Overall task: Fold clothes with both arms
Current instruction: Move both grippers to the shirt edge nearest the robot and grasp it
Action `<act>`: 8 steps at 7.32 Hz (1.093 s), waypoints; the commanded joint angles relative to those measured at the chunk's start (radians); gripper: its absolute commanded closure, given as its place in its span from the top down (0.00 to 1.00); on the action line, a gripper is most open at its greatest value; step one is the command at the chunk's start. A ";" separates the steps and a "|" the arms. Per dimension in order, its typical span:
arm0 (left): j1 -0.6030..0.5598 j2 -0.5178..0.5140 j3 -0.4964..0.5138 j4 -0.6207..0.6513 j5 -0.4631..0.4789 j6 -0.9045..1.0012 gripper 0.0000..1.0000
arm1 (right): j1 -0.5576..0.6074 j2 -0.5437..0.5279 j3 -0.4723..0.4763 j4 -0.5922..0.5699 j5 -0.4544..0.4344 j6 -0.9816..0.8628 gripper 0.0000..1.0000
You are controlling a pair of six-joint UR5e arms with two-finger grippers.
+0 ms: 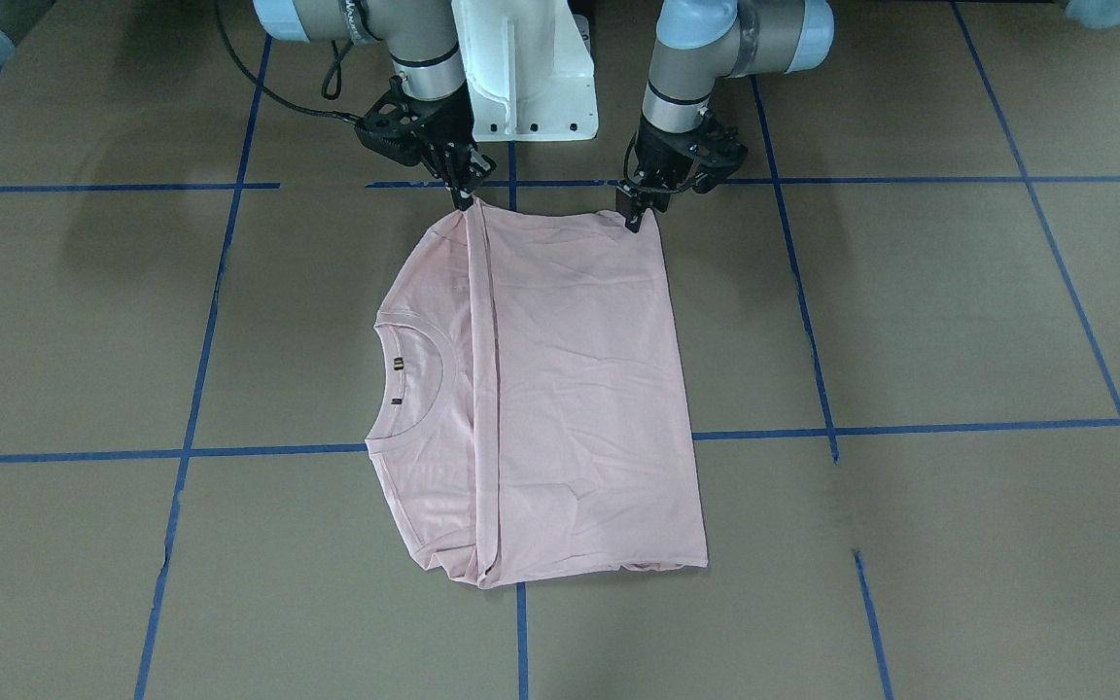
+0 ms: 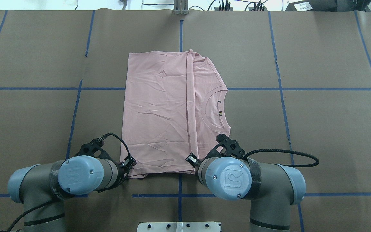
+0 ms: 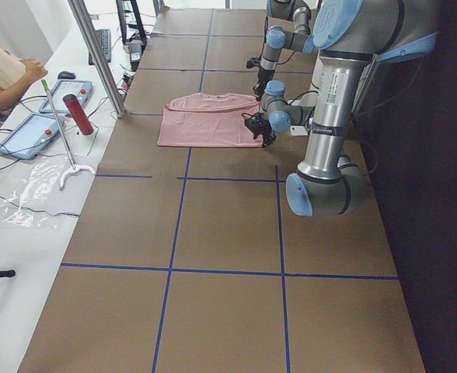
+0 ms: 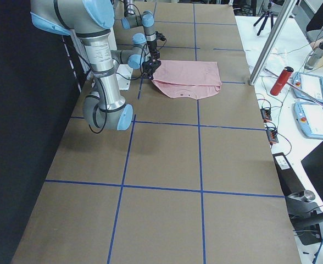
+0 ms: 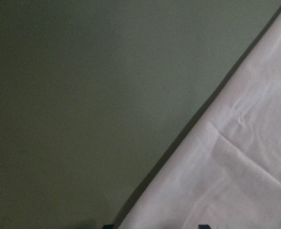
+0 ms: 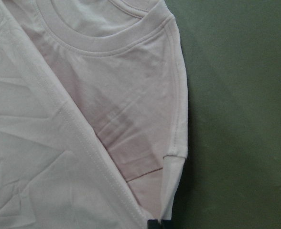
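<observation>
At the left gripper (image 1: 634, 222), jaws part open, nothing held; right gripper (image 1: 464, 194) pinches a corner. One folded T-shirt (image 1: 570, 389), two grippers.

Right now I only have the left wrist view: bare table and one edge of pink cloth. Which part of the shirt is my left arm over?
Observer: The left gripper sits at the robot-side corner of the T-shirt, on the side away from the collar.
Operator: And the other arm?
Observer: The right gripper is on that same robot-side edge, at the end of the folded-over hem. The cloth rises to a point there, so it looks pinched.
Operator: Is the print showing?
Observer: No. Only plain pink cloth faces up, and the collar opens toward the robot's right.
</observation>
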 commanded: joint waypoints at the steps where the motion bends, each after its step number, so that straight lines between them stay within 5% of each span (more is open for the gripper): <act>1: 0.010 -0.002 -0.002 0.007 0.000 -0.003 0.45 | 0.001 0.001 0.000 0.000 0.000 0.000 0.00; 2: 0.008 -0.002 -0.011 0.008 0.000 -0.014 0.00 | 0.000 -0.001 0.000 0.000 0.000 0.000 0.00; 5: 0.008 -0.011 -0.019 0.017 0.000 -0.014 0.00 | 0.001 -0.001 0.000 0.000 0.000 0.000 0.00; 7: 0.005 0.001 -0.150 0.088 0.000 -0.017 0.00 | 0.006 -0.007 0.023 -0.002 -0.002 0.005 0.00; 8: 0.008 -0.003 -0.212 0.141 -0.003 -0.028 0.00 | -0.003 -0.046 0.123 -0.058 -0.002 0.011 0.00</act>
